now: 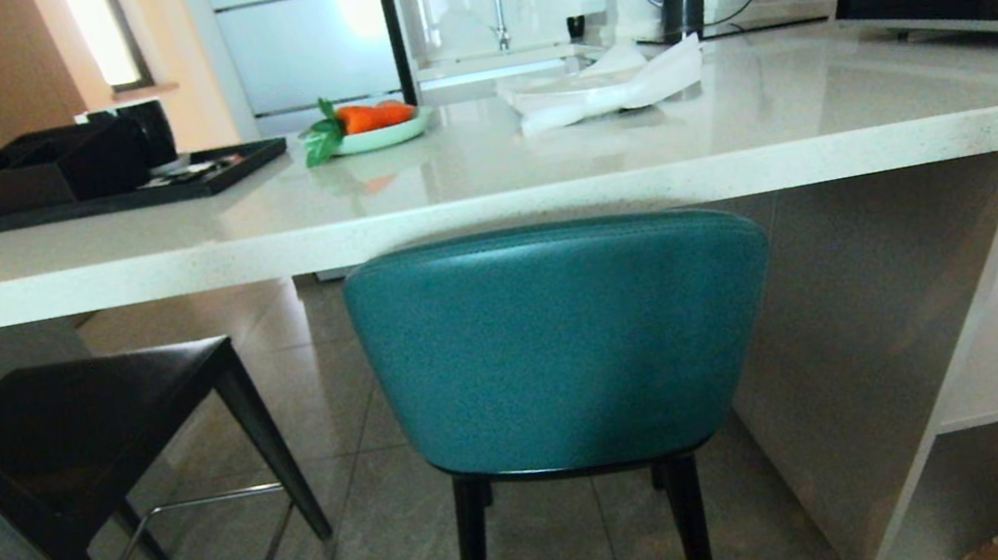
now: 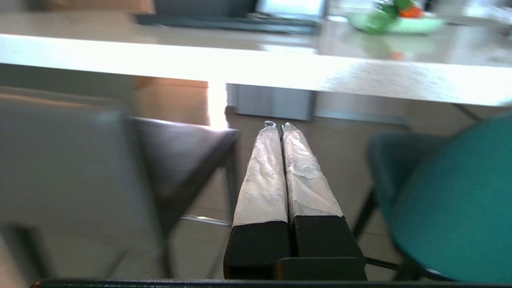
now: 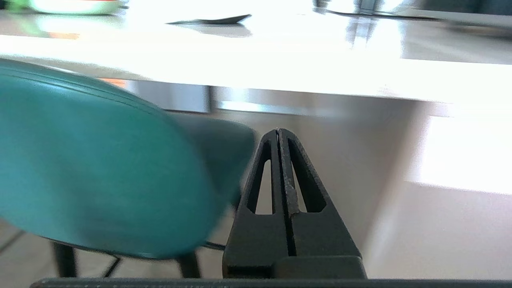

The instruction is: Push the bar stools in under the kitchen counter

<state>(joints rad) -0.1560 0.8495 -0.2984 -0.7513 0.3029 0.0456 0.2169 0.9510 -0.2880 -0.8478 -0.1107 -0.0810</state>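
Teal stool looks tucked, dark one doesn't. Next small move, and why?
Probably shift left to the dark grey leather stool: it stands out from the white speckled counter, while the teal leather stool sits at its edge. The shut left gripper hangs between the stools, touching neither.

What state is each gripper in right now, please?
Left gripper: shut, holding nothing, in the gap between the two stools.
Right gripper: shut, holding nothing, beside the teal stool.
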